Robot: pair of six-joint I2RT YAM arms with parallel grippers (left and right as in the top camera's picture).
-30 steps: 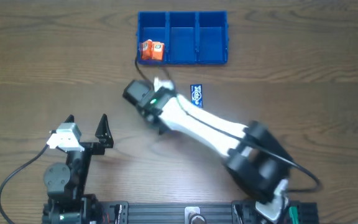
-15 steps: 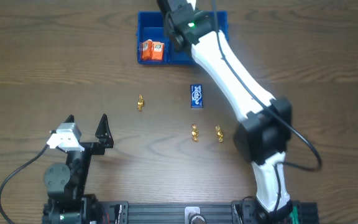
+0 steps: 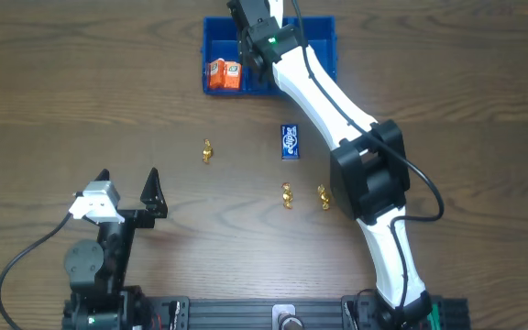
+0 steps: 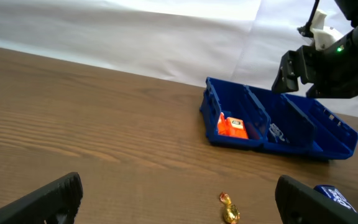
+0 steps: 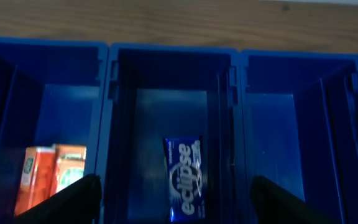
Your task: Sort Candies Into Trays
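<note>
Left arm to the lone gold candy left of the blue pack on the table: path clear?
Probably yes. The gold candy lies on bare table just ahead of the open left gripper, nothing between them; the right arm is away over the blue tray.

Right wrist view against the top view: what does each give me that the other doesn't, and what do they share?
Right wrist view adds: a blue pack lying in the middle compartment, a spot the right arm covers from above. Top view adds: three gold candies and a second blue pack loose on the table, plus the left gripper, open near its base. Both: the blue tray with orange packs in an end compartment.
</note>
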